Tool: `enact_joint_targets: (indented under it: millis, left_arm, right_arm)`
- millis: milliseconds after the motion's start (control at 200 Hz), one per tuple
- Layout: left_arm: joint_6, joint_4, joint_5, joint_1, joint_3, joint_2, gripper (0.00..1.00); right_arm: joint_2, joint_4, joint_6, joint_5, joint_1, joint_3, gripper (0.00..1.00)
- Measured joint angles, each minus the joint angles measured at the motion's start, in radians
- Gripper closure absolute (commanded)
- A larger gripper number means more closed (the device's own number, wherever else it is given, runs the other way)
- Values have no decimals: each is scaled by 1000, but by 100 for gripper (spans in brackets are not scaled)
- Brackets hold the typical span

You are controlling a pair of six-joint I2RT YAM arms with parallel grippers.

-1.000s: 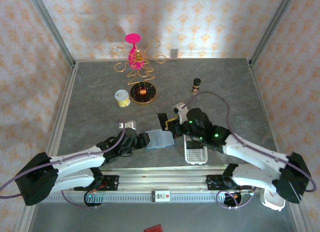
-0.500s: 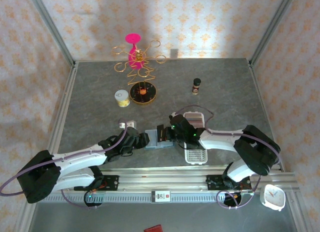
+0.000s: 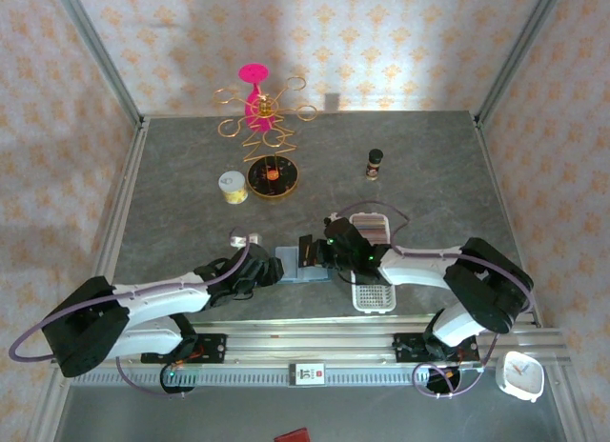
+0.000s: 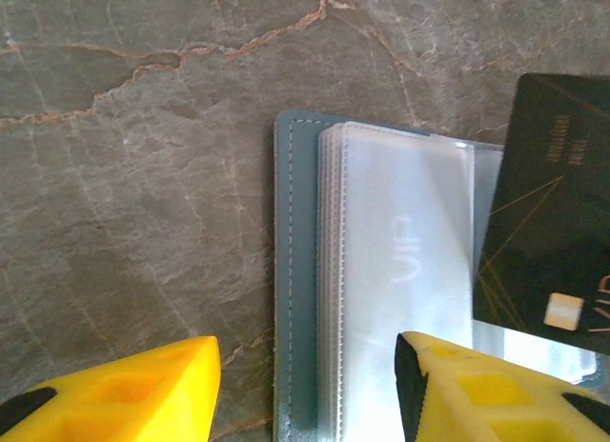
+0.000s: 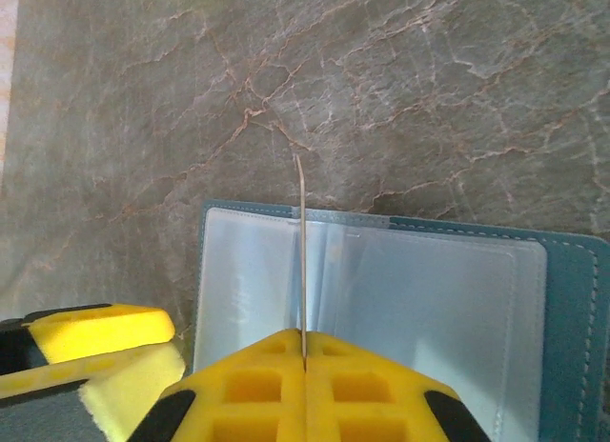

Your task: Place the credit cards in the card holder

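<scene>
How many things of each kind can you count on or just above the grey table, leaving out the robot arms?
card holder: 1
dark card: 1
white slotted tray: 1
small dark bottle: 1
small tin: 1
gold wire stand, pink piece counted with it: 1
Total: 6

Grey marbled table [image 3: 429,156] bears card holder [image 3: 291,261], white tray [image 3: 374,294], perhaps a tin [image 3: 231,186]
</scene>
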Motion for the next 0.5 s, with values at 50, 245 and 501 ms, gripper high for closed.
enact_joint_targets:
  millis: [50, 245, 501]
  left_arm:
    - [8, 0, -1, 0, 2, 5, 47]
    - [40, -3, -23, 0, 35, 21, 47]
    - [61, -2, -22, 0, 41, 67, 51]
  right_arm:
    - [-9, 7, 16, 2, 0, -10, 100]
    - [-24, 37, 71, 3, 0, -47, 100]
    - [-23, 89, 108, 5, 0, -54, 100]
